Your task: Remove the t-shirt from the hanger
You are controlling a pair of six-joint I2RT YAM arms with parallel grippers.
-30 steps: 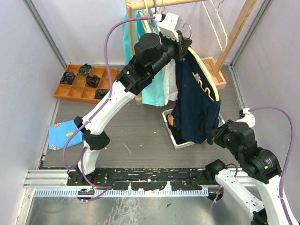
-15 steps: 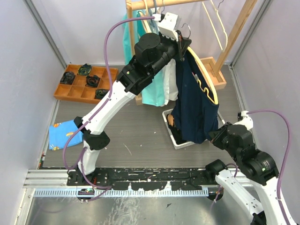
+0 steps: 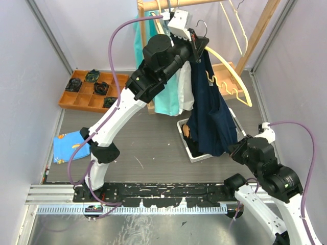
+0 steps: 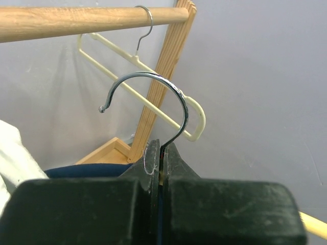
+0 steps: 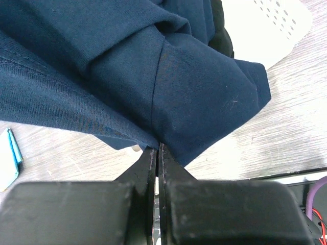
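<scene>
T-shirt [image 3: 212, 117] hem sits nearest you, pinched shut in your right gripper [image 5: 156, 148] well above the grey table [image 3: 148, 148]. Farther up, 1 cream hanger [image 3: 238, 72] arm pokes out bare while the other looks covered, so I judge you about halfway. Your left gripper [image 4: 159, 155] clamps the hanger's hook neck, free of the wooden rail [image 4: 76, 20] before the pale wall [image 3: 87, 30].

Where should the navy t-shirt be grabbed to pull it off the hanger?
By its bottom hem corner, from below on the near side: the t-shirt hangs loose there, clear of the hanger, and the right gripper is shut on it.
</scene>
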